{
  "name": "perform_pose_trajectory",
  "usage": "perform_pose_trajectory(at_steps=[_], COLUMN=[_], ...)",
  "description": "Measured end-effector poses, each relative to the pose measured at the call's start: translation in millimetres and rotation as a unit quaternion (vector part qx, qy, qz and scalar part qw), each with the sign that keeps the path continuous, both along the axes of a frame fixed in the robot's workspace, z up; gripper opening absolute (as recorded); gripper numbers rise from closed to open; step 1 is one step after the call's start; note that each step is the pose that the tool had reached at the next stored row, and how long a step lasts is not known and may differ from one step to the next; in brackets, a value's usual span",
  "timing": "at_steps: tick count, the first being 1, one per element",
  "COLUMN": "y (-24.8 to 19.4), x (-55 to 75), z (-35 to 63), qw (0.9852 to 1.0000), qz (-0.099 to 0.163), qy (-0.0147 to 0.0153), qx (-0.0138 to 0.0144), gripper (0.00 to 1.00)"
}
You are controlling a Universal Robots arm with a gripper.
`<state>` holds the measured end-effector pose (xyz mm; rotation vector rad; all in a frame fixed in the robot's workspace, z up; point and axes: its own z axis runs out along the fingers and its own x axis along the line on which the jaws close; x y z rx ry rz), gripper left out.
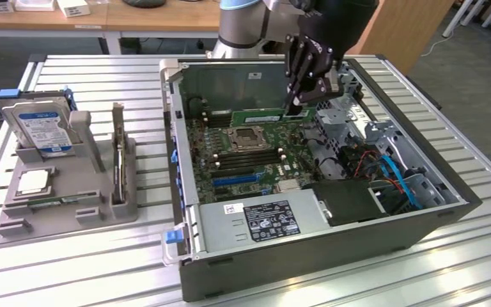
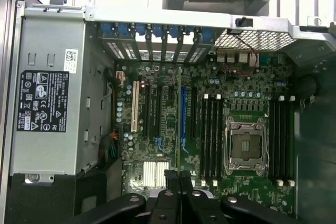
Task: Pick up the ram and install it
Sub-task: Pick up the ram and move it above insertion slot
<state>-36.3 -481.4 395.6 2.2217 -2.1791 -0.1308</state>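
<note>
We see the black gripper (image 1: 298,102) clamped on the thin green ram (image 1: 263,118) above long dark slots (image 1: 245,155) on the motherboard (image 1: 267,174).

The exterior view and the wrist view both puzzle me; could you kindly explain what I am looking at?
The exterior view comes from a camera off the arm. The wrist view comes from a camera on the arm's wrist, looking past the pincer into the case. The machine is a robot arm. Its pincer is shut on the ram, a narrow green stick held above the motherboard inside an open computer case. On the slatted table, at the exterior view's left, a grey holder carries a hard drive and a silver processor chip.
</note>
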Motion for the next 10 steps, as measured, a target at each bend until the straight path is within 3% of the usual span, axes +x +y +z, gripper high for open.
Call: perform_pose_trajectory(at_steps=[6,10], y=[13.9,20.4], x=[-0.1,0.0], z=[-1.7,-4.0], qw=[1.0,1.0], qz=[0.0,0.0], qy=[0.0,0.0], qx=[0.0,0.0], gripper=[0.12,0.12])
